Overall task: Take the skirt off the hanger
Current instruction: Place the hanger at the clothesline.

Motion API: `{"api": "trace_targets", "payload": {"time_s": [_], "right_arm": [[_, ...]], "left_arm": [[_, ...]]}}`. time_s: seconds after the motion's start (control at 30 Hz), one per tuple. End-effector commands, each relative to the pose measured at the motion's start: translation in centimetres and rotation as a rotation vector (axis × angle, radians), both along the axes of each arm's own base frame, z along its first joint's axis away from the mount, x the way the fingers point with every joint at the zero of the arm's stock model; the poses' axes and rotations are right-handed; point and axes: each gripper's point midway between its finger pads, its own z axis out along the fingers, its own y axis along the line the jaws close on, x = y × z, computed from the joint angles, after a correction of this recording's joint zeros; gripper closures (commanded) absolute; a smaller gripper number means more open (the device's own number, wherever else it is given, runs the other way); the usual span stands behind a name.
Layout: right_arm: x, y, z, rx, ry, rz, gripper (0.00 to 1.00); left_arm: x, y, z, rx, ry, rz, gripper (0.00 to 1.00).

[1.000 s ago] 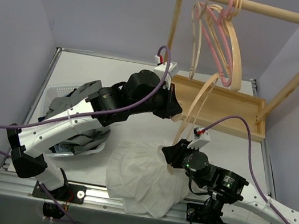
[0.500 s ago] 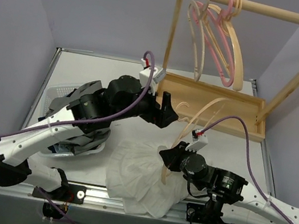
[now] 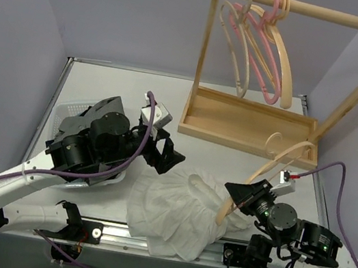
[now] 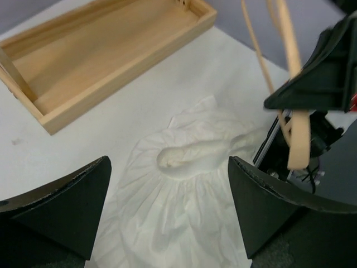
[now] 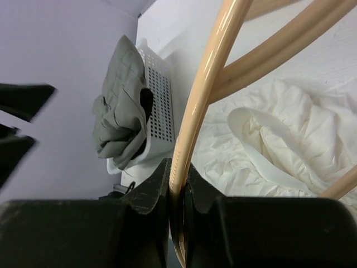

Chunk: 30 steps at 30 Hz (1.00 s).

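Observation:
The skirt (image 3: 166, 208) is a pale gathered garment with a waistband (image 4: 189, 153). It lies spread flat on the table near the front edge. My right gripper (image 3: 238, 193) is shut on one arm of the pale wooden hanger (image 3: 279, 155), which tilts up to the right with its hook high. The hanger's lower end is over the skirt's right edge, and no cloth hangs on it. The wrist view has the hanger arm (image 5: 206, 72) pinched between the jaws (image 5: 177, 178), above the skirt (image 5: 279, 139). My left gripper (image 3: 165, 152) is open and empty, above and left of the waistband.
A wooden rack rail (image 3: 311, 12) at the back carries several wooden hangers and a pink one (image 3: 269, 53). Its tray base (image 3: 250, 122) sits behind the skirt. A white basket (image 5: 159, 89) at the left holds a crumpled grey-green garment (image 5: 120, 106).
My left gripper let go of the hanger's hook, opened and drew back to the left. My right gripper carried the hanger to the right, away from the skirt's waistband.

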Motion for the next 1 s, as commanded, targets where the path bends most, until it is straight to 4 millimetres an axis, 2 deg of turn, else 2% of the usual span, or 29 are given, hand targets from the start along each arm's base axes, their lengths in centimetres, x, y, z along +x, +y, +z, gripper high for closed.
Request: {"api": "trace_targets", "payload": {"time_s": [0.0,0.1,0.13,0.2,0.23,0.3,0.33,0.37,0.43,0.57,0.6,0.67,0.7,0.77,0.8,0.87,0.97], "right_arm": [[1.1,-3.2,3.8,0.041,-0.086,-0.121,1.0],[1.7,-3.9,6.6,0.03,-0.159,-0.147,1.0],[1.8,-4.2,8.8,0.061,-0.185,-0.155,1.0],[2.5,-3.9,10.2,0.021,-0.207,-0.181,1.0],[2.9,-3.6,11.8,-0.003,-0.232,-0.188,1.0],[3.6,-3.6,13.2,-0.039,-0.254,-0.226,1.0],[4.2,-2.6,13.5,-0.097,-0.267,-0.225,1.0],[4.4,-2.7,15.3,-0.084,-0.282,-0.241,1.0],[5.3,-2.1,16.3,-0.118,-0.302,-0.282,1.0],[6.5,-2.1,19.0,-0.168,-0.348,-0.361,1.0],[6.7,-2.2,20.4,-0.134,-0.362,-0.379,1.0],[7.2,-1.8,21.2,-0.147,-0.373,-0.409,1.0],[7.3,-2.0,22.4,-0.139,-0.384,-0.421,1.0],[7.7,-0.9,22.9,-0.159,-0.39,-0.404,1.0],[7.8,-0.8,23.9,-0.144,-0.395,-0.401,1.0],[7.8,1.0,23.8,-0.135,-0.395,-0.339,1.0],[7.6,2.7,22.4,-0.116,-0.363,-0.282,1.0]], "left_arm": [[-1.0,-0.2,-2.2,0.059,-0.02,-0.075,0.06],[-1.2,-0.3,-3.4,0.069,-0.001,-0.085,0.06],[-1.3,-0.4,-3.6,0.067,0.006,-0.091,0.06],[-1.5,-0.7,-3.9,0.068,0.016,-0.104,0.06],[-1.6,-1.0,-3.9,0.066,0.02,-0.113,0.06],[-1.7,-1.4,-4.0,0.065,0.023,-0.125,0.06],[-1.8,-1.6,-4.0,0.061,0.023,-0.131,0.06],[-1.9,-1.9,-4.2,0.067,0.028,-0.142,0.06],[-2.2,-2.2,-4.3,0.071,0.03,-0.152,0.06],[-2.8,-2.6,-4.7,0.066,0.04,-0.173,0.06],[-3.1,-2.7,-4.9,0.065,0.045,-0.184,0.06],[-3.4,-2.8,-5.3,0.066,0.053,-0.191,0.06],[-3.6,-2.9,-5.4,0.066,0.058,-0.197,0.06],[-3.8,-2.9,-5.6,0.068,0.064,-0.203,0.06],[-3.9,-2.9,-5.7,0.068,0.064,-0.206,0.06],[-4.0,-2.7,-5.4,0.064,0.059,-0.208,0.06],[-4.1,-2.4,-4.4,0.052,0.023,-0.211,0.06]]}}
